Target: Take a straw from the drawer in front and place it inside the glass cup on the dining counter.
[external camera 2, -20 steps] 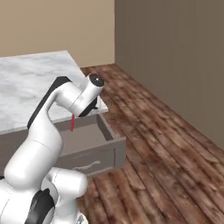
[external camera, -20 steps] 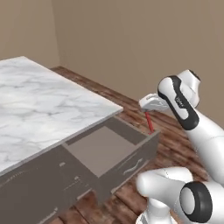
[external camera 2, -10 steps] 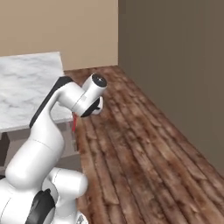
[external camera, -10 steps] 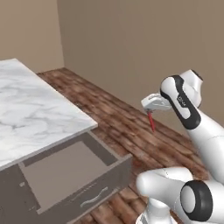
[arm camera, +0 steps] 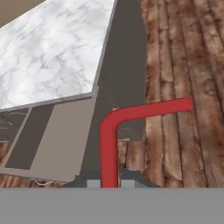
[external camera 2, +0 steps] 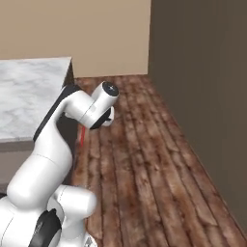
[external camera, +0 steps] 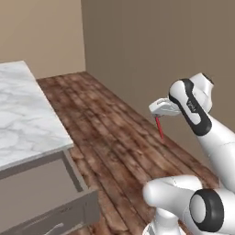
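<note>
My gripper [external camera: 159,115] is shut on the red straw [external camera: 159,127], which hangs down from it above the wooden floor, right of the dining counter [external camera: 20,121]. The right base view has the straw [external camera 2: 83,136] below the gripper [external camera 2: 87,127], next to the counter's [external camera 2: 29,89] corner. In the hand view the straw [arm camera: 109,140] rises from between the fingertips of the gripper [arm camera: 108,183] and bends to the right. The drawer [external camera: 39,190] stands pulled out under the marble top, its grey inside [arm camera: 57,135] bare. The glass cup is out of view.
Brown plank floor [external camera: 114,137] spreads to the right of the counter. A dark wall [external camera 2: 202,72] closes the right side and a tan wall [external camera 2: 72,29] stands at the back.
The whole picture has shifted: the camera moved, so the counter and open drawer slid left and more of the wooden floor came into view. The gripper still holds the straw.
</note>
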You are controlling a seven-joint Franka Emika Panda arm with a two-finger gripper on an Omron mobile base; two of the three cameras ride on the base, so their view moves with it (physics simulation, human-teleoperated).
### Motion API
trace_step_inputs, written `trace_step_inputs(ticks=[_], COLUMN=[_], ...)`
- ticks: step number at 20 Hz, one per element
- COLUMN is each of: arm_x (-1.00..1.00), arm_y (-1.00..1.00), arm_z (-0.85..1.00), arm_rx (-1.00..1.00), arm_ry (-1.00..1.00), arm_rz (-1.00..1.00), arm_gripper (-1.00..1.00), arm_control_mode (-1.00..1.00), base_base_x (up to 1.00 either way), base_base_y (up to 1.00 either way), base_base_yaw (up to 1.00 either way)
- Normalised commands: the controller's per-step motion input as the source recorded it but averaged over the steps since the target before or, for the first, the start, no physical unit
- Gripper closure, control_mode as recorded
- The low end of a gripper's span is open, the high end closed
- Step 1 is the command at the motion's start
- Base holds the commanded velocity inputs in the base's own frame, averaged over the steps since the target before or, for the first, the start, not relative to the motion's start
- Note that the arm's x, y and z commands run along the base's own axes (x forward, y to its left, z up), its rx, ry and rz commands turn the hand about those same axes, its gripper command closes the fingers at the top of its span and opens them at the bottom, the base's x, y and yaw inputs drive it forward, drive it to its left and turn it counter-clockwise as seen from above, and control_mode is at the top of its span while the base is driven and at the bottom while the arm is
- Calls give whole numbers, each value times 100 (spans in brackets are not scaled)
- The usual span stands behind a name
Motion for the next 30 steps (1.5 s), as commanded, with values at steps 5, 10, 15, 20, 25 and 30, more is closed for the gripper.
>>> trace_step_inputs(ticks=[5, 10, 15, 20, 25, 30], arm_x=[0, 0, 0, 0, 0, 0], arm_y=[0, 0, 0, 0, 0, 0], arm_z=[0, 0, 0, 0, 0, 0], arm_rx=[0, 0, 0, 0, 0, 0], arm_ry=[0, 0, 0, 0, 0, 0], arm_rz=[0, 0, 0, 0, 0, 0], arm_gripper=[100, 100, 100, 100, 100, 100], arm_control_mode=[100, 100, 100, 100, 100, 100], base_base_x=[96, 100, 100, 100, 100, 100], base_base_y=[-77, -58, -36, -24, -23, -30], base_base_yaw=[28, 25, 25, 27, 30, 31])
